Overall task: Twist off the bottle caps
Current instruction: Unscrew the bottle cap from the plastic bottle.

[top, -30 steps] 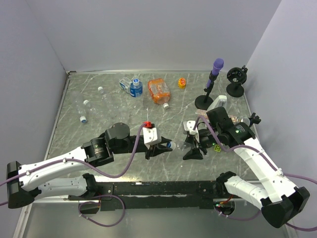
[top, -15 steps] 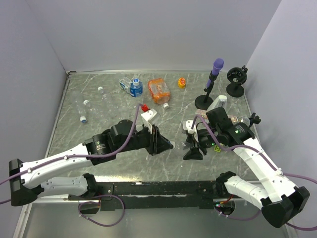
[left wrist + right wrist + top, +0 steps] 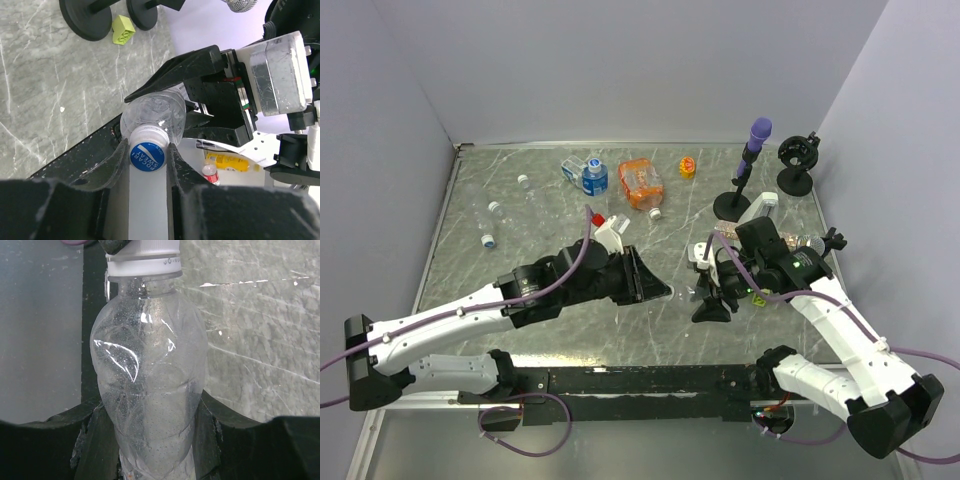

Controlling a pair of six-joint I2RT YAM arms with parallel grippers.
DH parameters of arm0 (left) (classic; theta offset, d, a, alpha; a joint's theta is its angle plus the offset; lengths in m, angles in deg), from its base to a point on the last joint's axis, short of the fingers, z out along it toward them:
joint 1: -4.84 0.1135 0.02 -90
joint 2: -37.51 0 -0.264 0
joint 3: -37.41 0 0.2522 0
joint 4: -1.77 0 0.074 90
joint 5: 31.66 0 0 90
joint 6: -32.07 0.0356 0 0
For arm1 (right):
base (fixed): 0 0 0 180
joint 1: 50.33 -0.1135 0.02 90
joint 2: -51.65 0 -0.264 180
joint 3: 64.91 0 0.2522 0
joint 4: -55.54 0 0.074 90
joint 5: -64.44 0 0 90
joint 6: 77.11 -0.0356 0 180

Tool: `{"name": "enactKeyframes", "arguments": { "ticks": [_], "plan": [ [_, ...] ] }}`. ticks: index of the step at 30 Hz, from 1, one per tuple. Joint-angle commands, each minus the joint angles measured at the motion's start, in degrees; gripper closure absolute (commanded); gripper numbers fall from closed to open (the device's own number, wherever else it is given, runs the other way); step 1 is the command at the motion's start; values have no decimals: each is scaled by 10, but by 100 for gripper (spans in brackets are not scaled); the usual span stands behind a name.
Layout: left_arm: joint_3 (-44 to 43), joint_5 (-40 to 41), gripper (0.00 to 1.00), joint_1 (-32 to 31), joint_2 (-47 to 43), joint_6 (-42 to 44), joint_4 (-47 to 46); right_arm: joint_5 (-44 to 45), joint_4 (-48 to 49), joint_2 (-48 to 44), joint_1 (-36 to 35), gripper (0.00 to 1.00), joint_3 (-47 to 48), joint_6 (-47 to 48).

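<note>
A clear plastic bottle (image 3: 150, 385) is held above the table between both arms, its body clamped in my right gripper (image 3: 150, 440). In the top view the right gripper (image 3: 708, 295) shows at centre right, shut on that bottle. The bottle's white cap (image 3: 148, 152) carries a blue printed top and faces the left wrist camera. My left gripper (image 3: 148, 156) is shut on this cap, one finger pressing each side. From above, the left gripper (image 3: 663, 292) meets the bottle's neck from the left. The same cap (image 3: 144, 262) shows at the top of the right wrist view.
At the back of the table lie a blue-capped bottle (image 3: 592, 178), a white-capped orange bottle (image 3: 640, 183) and a yellow piece (image 3: 687, 167). Clear bottles (image 3: 495, 212) lie at the left. A purple-topped stand (image 3: 748, 165) and a black stand (image 3: 795, 165) rise at the back right.
The left wrist has rolled round the cap, its camera housing swinging up and to the left. The right gripper and the bottle have stayed nearly still.
</note>
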Motion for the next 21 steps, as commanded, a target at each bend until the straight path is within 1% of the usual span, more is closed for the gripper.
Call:
{"name": "enactKeyframes", "arguments": {
  "ticks": [1,2,4,5,7,8,10,11,12,14,17,21],
  "plan": [
    [-18,-11,95,-9,-2,-33,1,-18,33,8,1,76,9,14],
    [-14,-11,79,-9,-6,-28,-8,-19,32,8,2,76,9,14],
    [-2,-11,42,-9,-21,-13,-23,-21,30,9,3,76,10,15],
    [-1,-11,28,-9,-29,-2,-27,-23,29,9,4,76,11,16],
    [8,-11,13,-9,-49,31,-35,-24,27,9,5,76,12,19],
    [13,-12,8,-8,-61,54,-44,-26,25,7,5,76,12,20],
    [30,-17,1,-9,-93,109,-61,-28,23,3,5,76,13,21],
    [42,-23,1,-9,-112,142,-70,-29,22,1,6,76,13,23],
    [57,-36,3,-9,-131,180,-84,-30,19,1,6,76,14,25],
    [89,-73,3,-9,-172,259,-120,-35,16,-2,7,76,15,31],
    [134,-104,3,-9,-219,367,-154,-46,6,2,8,75,24,42],
    [163,-109,3,-9,-250,454,-180,-72,-18,27,13,75,54,52]
  ]
}}
